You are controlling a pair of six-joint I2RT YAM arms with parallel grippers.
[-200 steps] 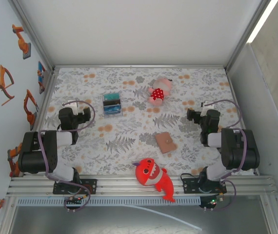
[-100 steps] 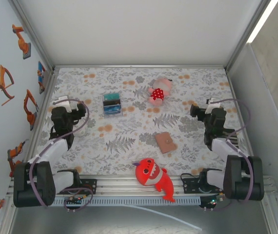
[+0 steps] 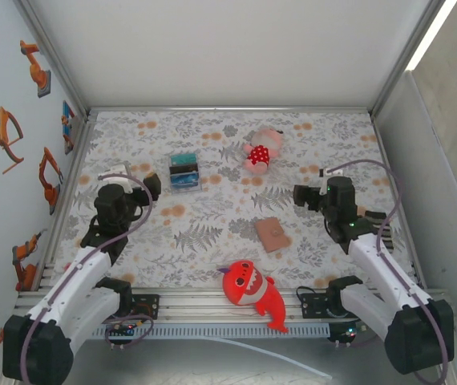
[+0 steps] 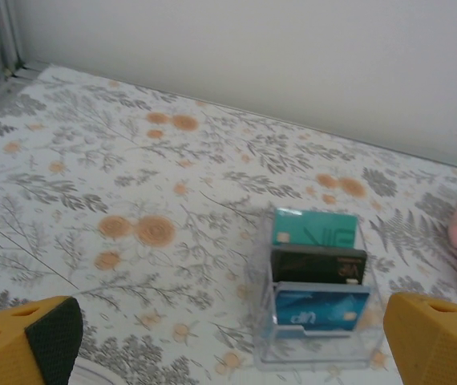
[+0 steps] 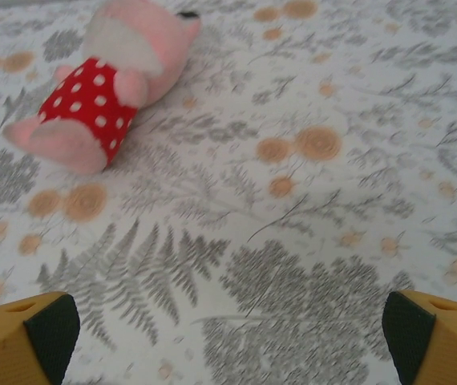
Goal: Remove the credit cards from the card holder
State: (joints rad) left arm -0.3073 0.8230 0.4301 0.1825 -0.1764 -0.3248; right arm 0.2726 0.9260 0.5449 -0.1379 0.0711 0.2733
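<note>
Care is needed: the left gripper (image 4: 228, 337), spread wide and empty, has the clear plastic card holder (image 4: 317, 351) just ahead, slightly to its right. It should descend over the top edge of one of the cards (image 4: 313, 233), which stand upright in stepped rows: teal, black, blue. The right gripper (image 5: 228, 329), also spread, holds nothing.

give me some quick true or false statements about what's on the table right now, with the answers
The clear plastic card holder holds three cards: teal, black and blue. True.
The left gripper is shut on a card. False: it is open and empty.
The small tan-brown wallet lies closed, apart from the holder. True.
The pink plush toy in a red polka-dot outfit sits in the holder. False: it lies on the floral table.
</note>
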